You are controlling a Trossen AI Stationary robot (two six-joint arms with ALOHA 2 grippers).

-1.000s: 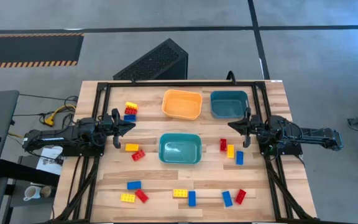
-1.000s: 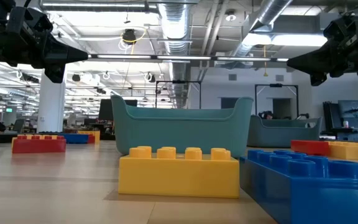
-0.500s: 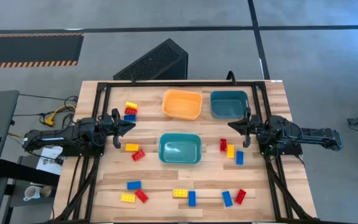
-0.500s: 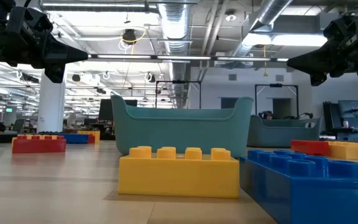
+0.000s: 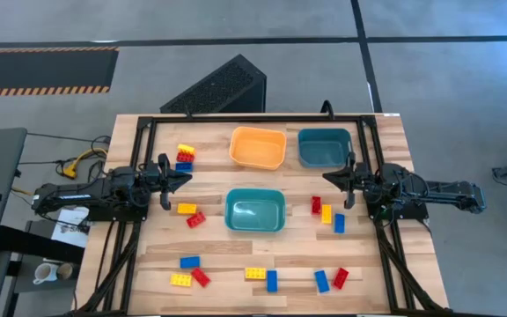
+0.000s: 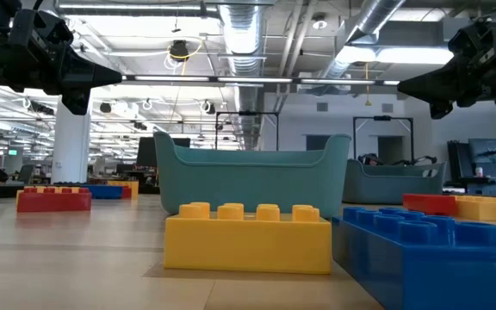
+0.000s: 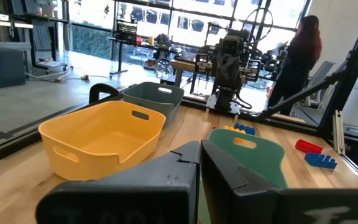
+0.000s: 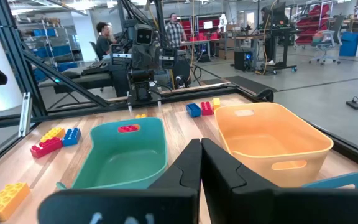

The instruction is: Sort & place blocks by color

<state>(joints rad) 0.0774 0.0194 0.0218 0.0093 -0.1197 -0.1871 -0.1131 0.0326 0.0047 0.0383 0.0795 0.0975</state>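
When this moment is compared with the frames of a second ago, no change is found: both arms and every block are seen in the same places. The left gripper (image 5: 176,180) is held closed and empty above the left side of the table (image 5: 236,255), and the right gripper (image 5: 334,179) is held closed and empty at the right side. The nearest yellow block (image 5: 187,209) and red block (image 5: 196,219) are found just beside the left gripper. A red block (image 5: 316,204), a yellow block (image 5: 326,213) and a blue block (image 5: 339,224) lie near the right gripper. The teal bin (image 5: 255,211) is placed between the grippers, with other blocks along the near edge.
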